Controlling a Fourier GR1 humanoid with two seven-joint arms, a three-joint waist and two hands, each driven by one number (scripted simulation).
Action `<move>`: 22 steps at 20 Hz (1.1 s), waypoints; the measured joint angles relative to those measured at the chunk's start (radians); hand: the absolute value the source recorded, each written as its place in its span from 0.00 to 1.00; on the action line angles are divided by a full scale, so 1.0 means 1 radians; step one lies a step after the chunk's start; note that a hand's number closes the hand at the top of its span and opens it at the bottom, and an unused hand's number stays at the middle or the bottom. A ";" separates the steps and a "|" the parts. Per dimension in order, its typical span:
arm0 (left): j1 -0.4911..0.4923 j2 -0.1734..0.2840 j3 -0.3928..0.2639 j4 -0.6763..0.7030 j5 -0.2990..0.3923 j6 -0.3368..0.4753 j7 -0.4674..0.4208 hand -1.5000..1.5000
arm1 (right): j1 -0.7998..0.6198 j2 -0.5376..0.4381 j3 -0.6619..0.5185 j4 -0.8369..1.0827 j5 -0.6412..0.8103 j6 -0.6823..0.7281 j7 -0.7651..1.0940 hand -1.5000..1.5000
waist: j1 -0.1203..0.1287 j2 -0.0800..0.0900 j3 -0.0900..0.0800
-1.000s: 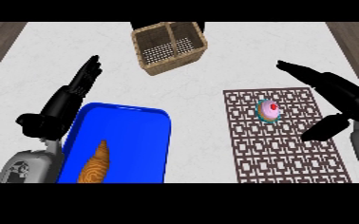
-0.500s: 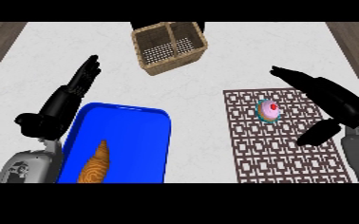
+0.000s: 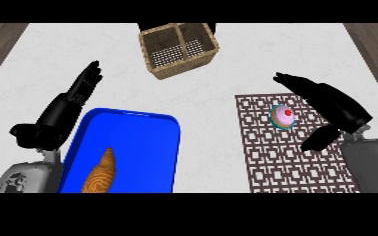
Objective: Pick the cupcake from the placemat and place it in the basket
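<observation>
Cupcake (image 3: 283, 116) on placemat (image 3: 288, 150) far end, right hand (image 3: 330, 105) spread just beside it, left hand (image 3: 63, 111) fingers straight at left, basket (image 3: 179, 49) far off.

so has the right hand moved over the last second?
Yes. The black right hand has shifted left, its fingertips nearer the pink-frosted cupcake on the brown patterned placemat, which stayed put.

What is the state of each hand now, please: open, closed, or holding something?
Left hand: open, fingers straight, holding nothing, beside the blue tray.
Right hand: open, holding nothing, just right of the cupcake on the placemat.
</observation>
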 measured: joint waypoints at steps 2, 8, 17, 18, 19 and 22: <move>0.000 -0.018 -0.007 0.022 -0.020 0.005 -0.020 0.50 | -0.017 0.008 -0.001 0.023 0.014 0.001 0.000 0.00 | 0.000 0.000 0.000; -0.011 -0.029 0.009 0.001 -0.017 -0.004 0.017 0.50 | -0.020 0.030 0.014 0.087 0.077 -0.033 -0.006 0.00 | 0.000 0.000 0.000; -0.029 -0.034 0.031 0.012 -0.030 -0.024 0.018 0.50 | -0.043 0.058 0.021 0.199 0.133 -0.055 -0.037 0.00 | 0.000 0.000 0.000; -0.036 -0.038 0.031 0.014 -0.033 -0.021 0.025 0.50 | -0.051 0.053 0.020 0.206 0.133 -0.041 -0.043 0.00 | 0.000 0.000 0.000; -0.034 -0.042 0.027 -0.002 -0.033 -0.022 0.038 0.50 | -0.055 0.054 0.023 0.219 0.139 -0.041 -0.051 1.00 | 0.000 0.000 0.000; -0.015 -0.040 0.034 -0.012 -0.026 -0.036 0.033 0.50 | -0.050 0.042 0.045 0.250 0.166 -0.044 -0.088 1.00 | 0.001 0.000 0.000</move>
